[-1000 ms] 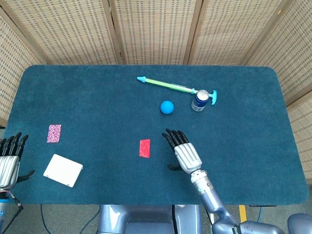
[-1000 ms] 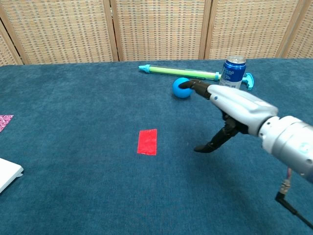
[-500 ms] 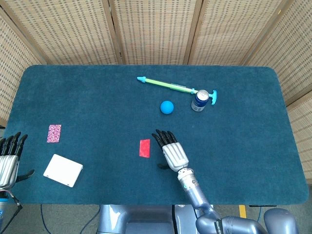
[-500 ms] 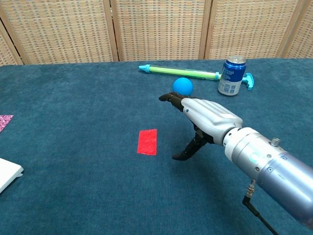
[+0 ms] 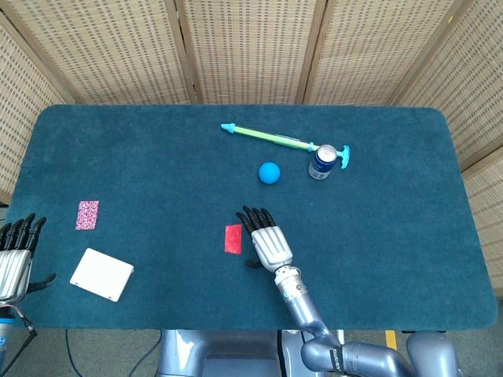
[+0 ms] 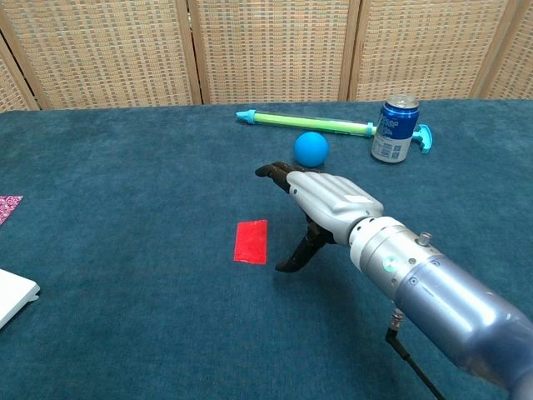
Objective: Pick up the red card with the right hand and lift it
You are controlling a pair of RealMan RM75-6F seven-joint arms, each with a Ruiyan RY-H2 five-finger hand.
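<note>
The red card (image 5: 233, 239) (image 6: 251, 241) lies flat on the blue tabletop, near the front middle. My right hand (image 5: 266, 240) (image 6: 321, 204) hovers just to the right of the card, palm down, fingers spread and stretched forward, thumb hanging toward the cloth. It holds nothing and stays apart from the card. My left hand (image 5: 16, 255) sits at the table's front left edge, fingers extended, empty; the chest view does not show it.
A blue ball (image 5: 269, 173) (image 6: 311, 148), a blue can (image 5: 321, 162) (image 6: 391, 129) and a long green pump (image 5: 275, 138) (image 6: 312, 123) lie beyond the right hand. A pink patterned card (image 5: 87, 214) and a white box (image 5: 102, 274) are at the front left.
My right hand has slid leftward across the table, from well right of the red card to right beside it. The left hand and all objects have stayed put.
</note>
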